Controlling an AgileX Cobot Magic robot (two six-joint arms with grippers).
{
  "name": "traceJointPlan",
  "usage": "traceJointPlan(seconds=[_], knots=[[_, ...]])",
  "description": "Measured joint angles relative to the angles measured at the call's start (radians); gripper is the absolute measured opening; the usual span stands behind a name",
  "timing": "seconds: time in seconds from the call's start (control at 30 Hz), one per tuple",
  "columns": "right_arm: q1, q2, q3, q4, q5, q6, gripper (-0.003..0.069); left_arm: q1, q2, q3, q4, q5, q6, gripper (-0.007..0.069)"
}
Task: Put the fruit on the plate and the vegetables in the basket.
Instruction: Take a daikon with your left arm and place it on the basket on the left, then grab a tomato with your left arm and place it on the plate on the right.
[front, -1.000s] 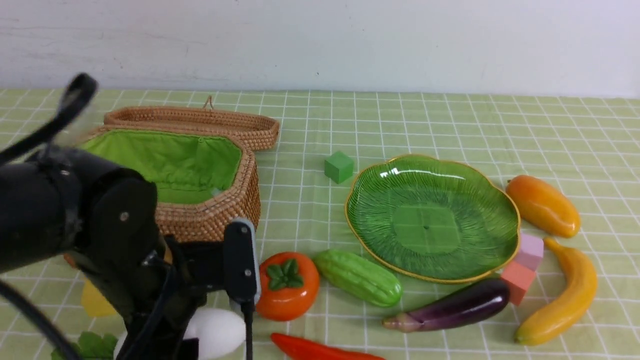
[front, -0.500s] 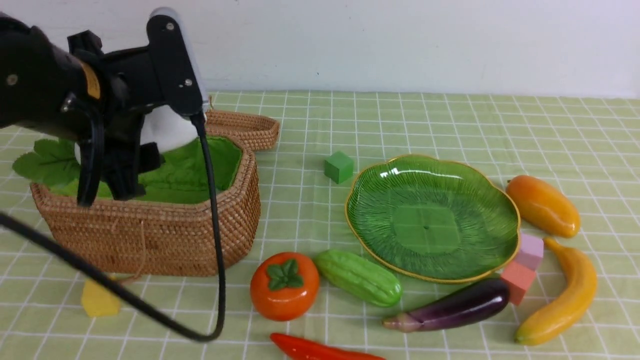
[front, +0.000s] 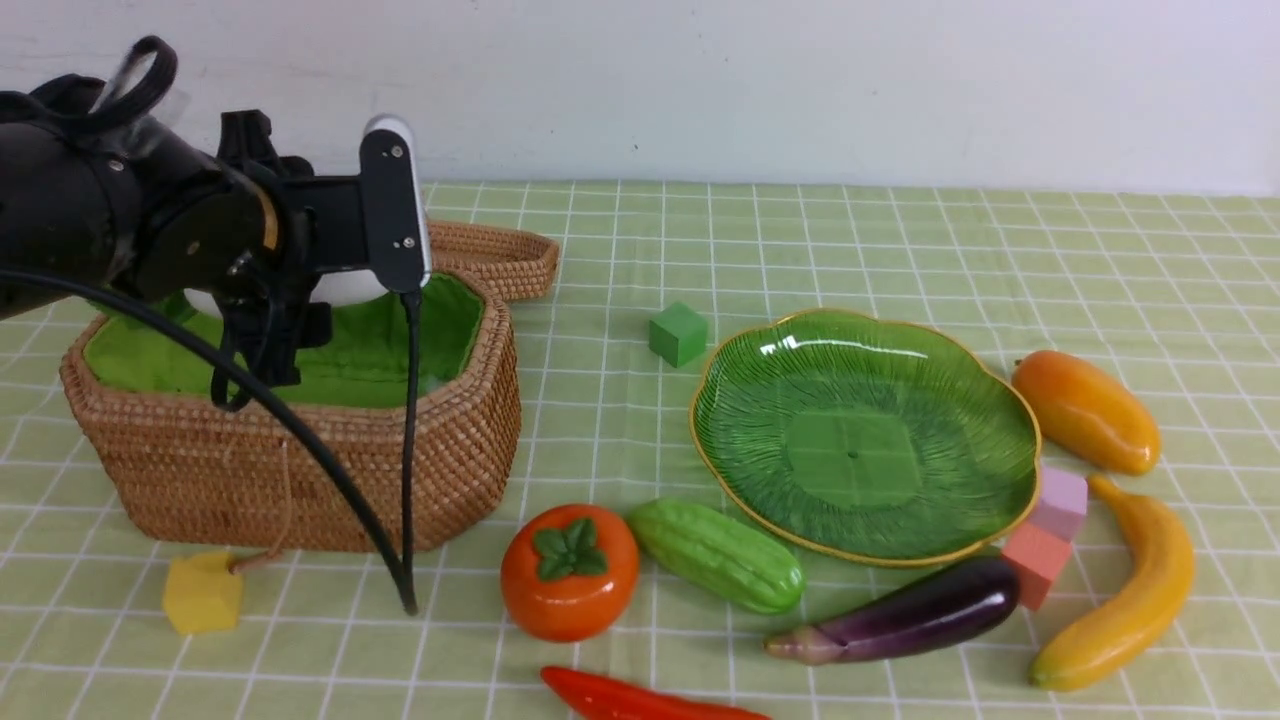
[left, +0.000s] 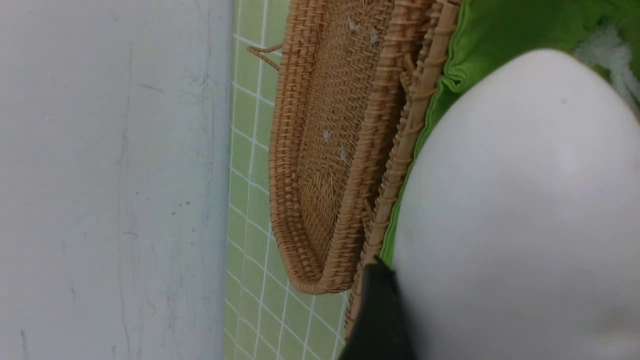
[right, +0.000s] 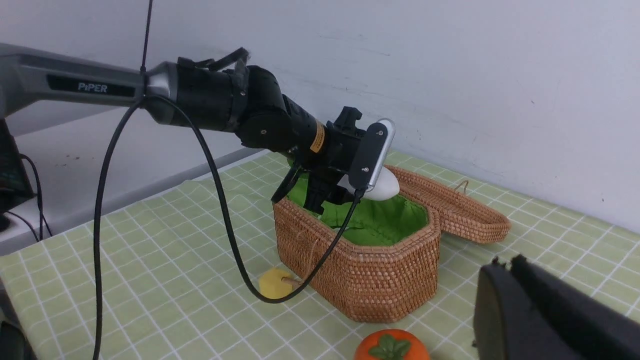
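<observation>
My left gripper (front: 305, 305) hangs over the wicker basket (front: 300, 470), shut on the white radish (front: 345, 288), which is held up at the basket's rim; the radish (left: 515, 215) fills the left wrist view beside one dark finger (left: 380, 320). On the cloth in front lie the persimmon (front: 568, 570), cucumber (front: 716, 555), eggplant (front: 900, 612) and red pepper (front: 640, 700). The green plate (front: 860, 440) holds nothing. Mango (front: 1085, 410) and banana (front: 1130, 590) lie to its right. My right gripper (right: 505, 262) is shut and holds nothing, out of the front view.
The basket lid (front: 480, 250) lies open behind the basket. A green cube (front: 678, 333) sits left of the plate, a yellow cube (front: 202, 592) before the basket, two pink cubes (front: 1045, 530) between plate and banana. My left arm's cable (front: 400, 480) hangs before the basket.
My left arm carried the radish from the table's front edge up over the basket, then lowered it. The right gripper stayed shut.
</observation>
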Motion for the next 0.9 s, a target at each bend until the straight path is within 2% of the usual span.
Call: traceJointPlan(seconds=[0.13, 0.37, 0.6, 0.63, 0.7, 0.77, 0.8, 0.9], knots=[[0.000, 0.000, 0.000, 0.000, 0.000, 0.000, 0.0026, 0.000, 0.000, 0.000, 0.016, -0.001, -0.038, 0.0516], [0.000, 0.000, 0.000, 0.001, 0.000, 0.000, 0.0034, 0.000, -0.004, 0.000, 0.052, -0.001, -0.154, 0.0637], [0.000, 0.000, 0.000, 0.001, -0.001, -0.001, 0.0038, -0.001, -0.054, 0.000, 0.055, 0.008, -0.266, 0.0626], [0.000, 0.000, 0.000, 0.001, -0.001, -0.004, 0.0039, -0.012, -0.081, 0.000, 0.014, 0.047, -0.327, 0.0594], [0.000, 0.000, 0.000, 0.001, -0.001, -0.004, 0.0040, -0.026, -0.097, -0.001, -0.019, 0.078, -0.360, 0.0560], [0.000, 0.000, 0.000, 0.002, 0.008, -0.004, 0.0042, -0.079, -0.131, -0.001, -0.133, 0.169, -0.414, 0.0453], [0.000, 0.000, 0.000, 0.002, 0.011, -0.004, 0.0042, -0.084, -0.135, -0.001, -0.153, 0.181, -0.418, 0.0442], [0.000, 0.000, 0.000, 0.002, 0.082, -0.004, 0.0042, -0.194, -0.148, -0.002, -0.316, 0.262, -0.434, 0.0250]])
